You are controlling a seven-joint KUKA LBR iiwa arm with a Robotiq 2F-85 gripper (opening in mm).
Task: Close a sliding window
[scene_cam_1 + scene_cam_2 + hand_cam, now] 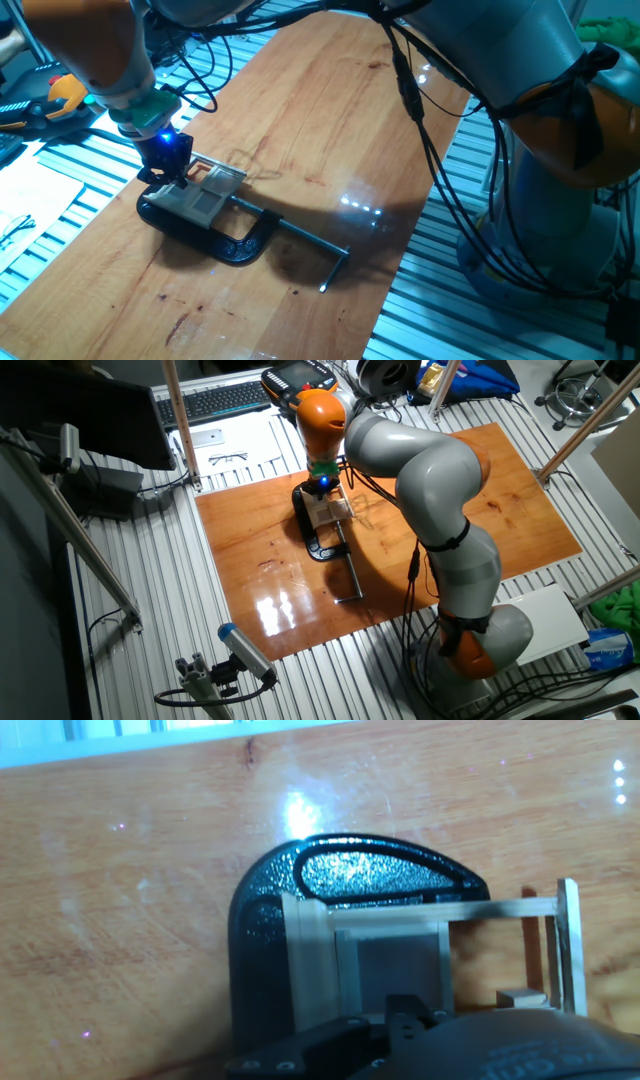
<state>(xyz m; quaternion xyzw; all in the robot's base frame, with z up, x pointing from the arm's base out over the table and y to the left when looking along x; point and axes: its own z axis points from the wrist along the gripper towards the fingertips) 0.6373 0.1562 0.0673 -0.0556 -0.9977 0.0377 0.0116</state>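
Note:
The sliding window (pixel 207 190) is a small pale wood frame, held in a black C-clamp (pixel 236 247) on the wooden board. My gripper (pixel 176 176) is at the window's left end, its dark fingers close together and touching the frame. In the other fixed view the gripper (pixel 323 490) stands just above the window (pixel 331 510). In the hand view the window (pixel 400 935) fills the lower middle, with a grey pane inside and thin bars running right. The fingertips (pixel 408 1012) show as one dark block at its lower edge.
The clamp's steel screw rod (pixel 312 238) runs right and ends in a crossbar. The clamp's black body (pixel 370 870) lies behind the window in the hand view. Cables and tools lie off the board's left edge (pixel 60 100). The arm's body (pixel 560 90) stands at the right.

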